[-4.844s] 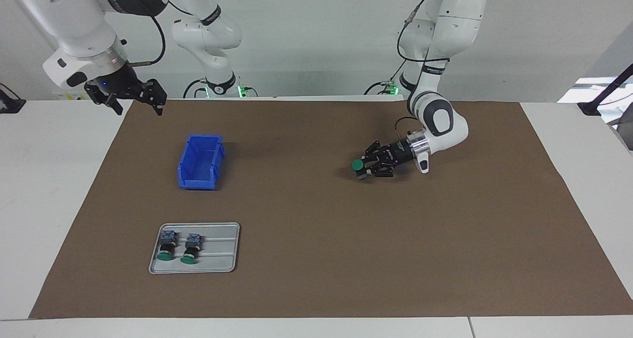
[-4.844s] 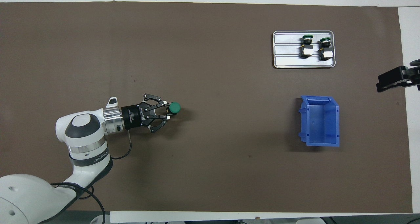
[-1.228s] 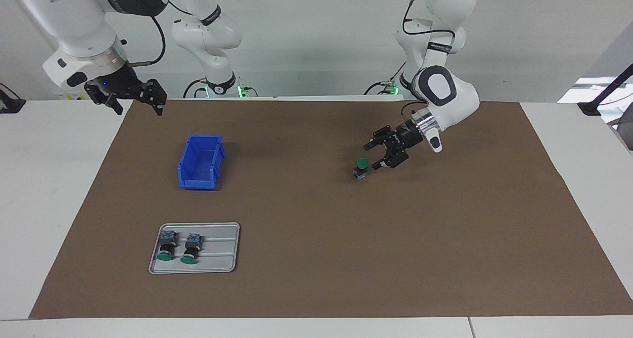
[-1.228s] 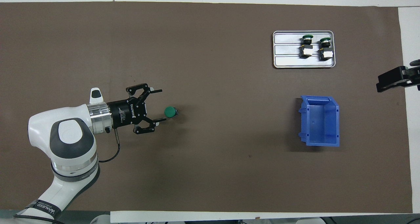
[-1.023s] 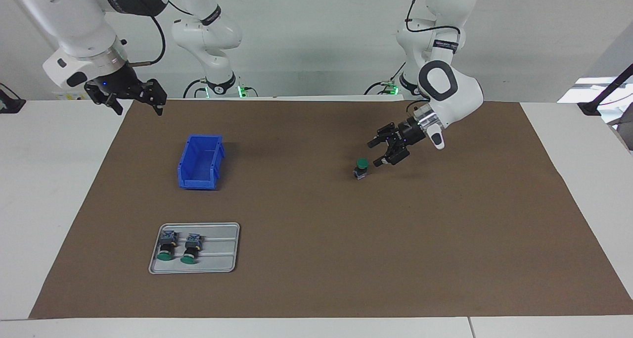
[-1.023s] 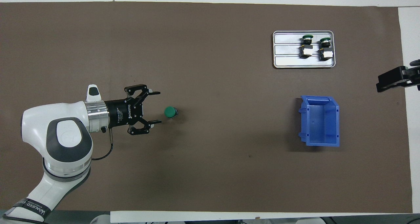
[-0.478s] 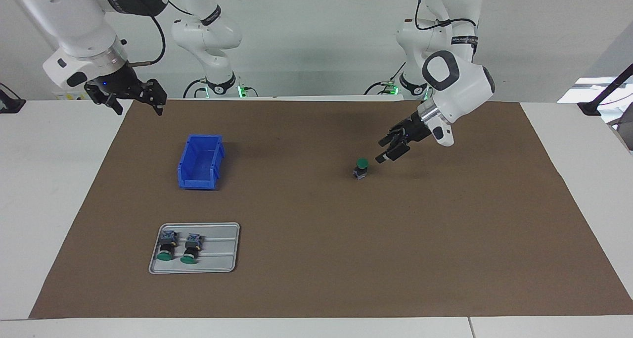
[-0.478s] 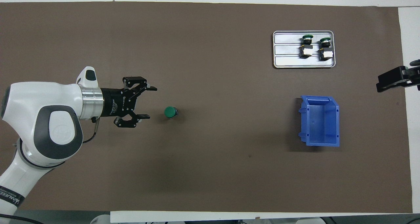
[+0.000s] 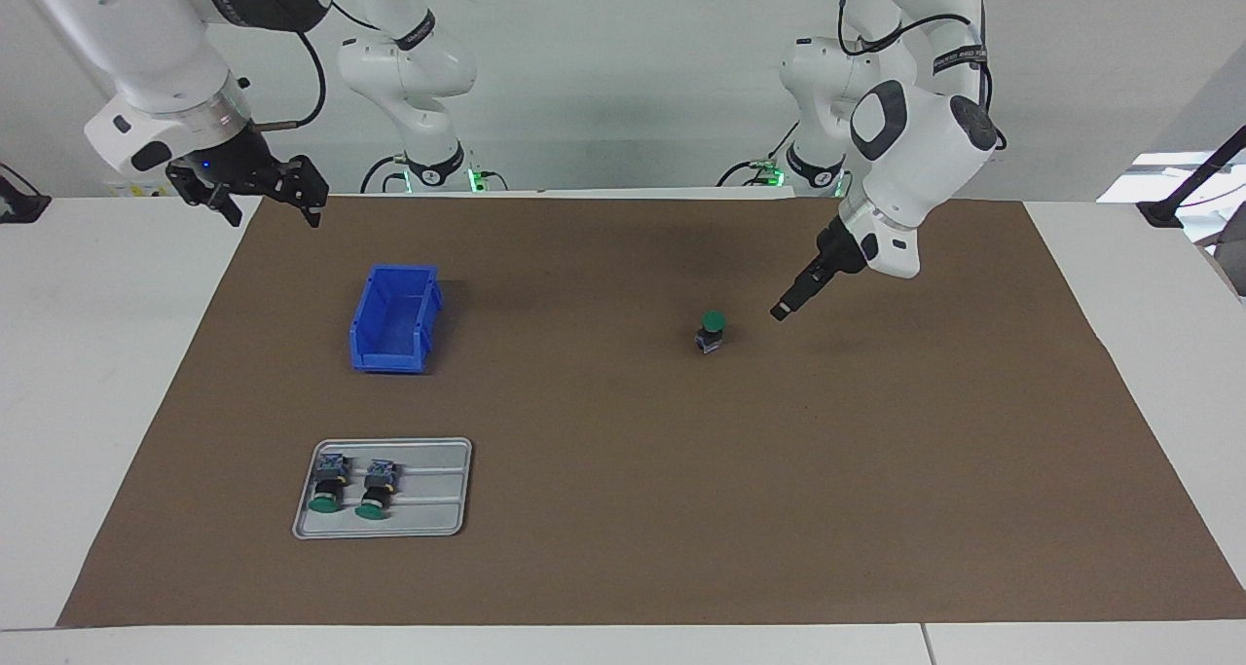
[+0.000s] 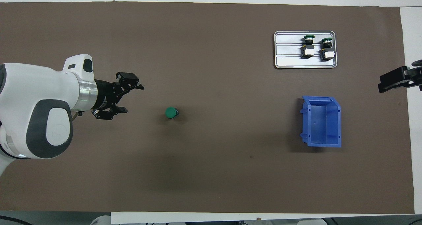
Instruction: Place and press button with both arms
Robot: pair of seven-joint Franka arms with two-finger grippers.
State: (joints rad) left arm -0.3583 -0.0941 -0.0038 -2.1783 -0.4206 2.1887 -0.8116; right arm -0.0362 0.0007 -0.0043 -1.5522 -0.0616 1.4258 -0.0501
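Three buttons show in the facing view. One button [image 9: 712,330] stands upright on its terminal block, green cap up, alone on the brown mat [image 9: 623,548] toward the left arm's end of the surface, likely so the cap can be pushed straight down. The left gripper [image 9: 782,309] hangs over the mat just beside it, clear of the cap and holding nothing. The right gripper [image 9: 261,189] waits over the mat's corner at the right arm's end, jaws spread and empty. A blue bin [image 9: 394,317] sits nearer the robots than a grey tray [image 9: 443,517], where the two spare buttons [image 9: 329,482] lie on their sides.

From overhead, the button [image 10: 170,112] stands apart from everything, its cap a full green disc. The left gripper [image 10: 127,97] points toward it with jaws wide open; placing looks done and pressing remains. The right gripper [image 10: 395,80] shows only at the edge, beside the bin [image 10: 336,119] and tray [image 10: 283,65].
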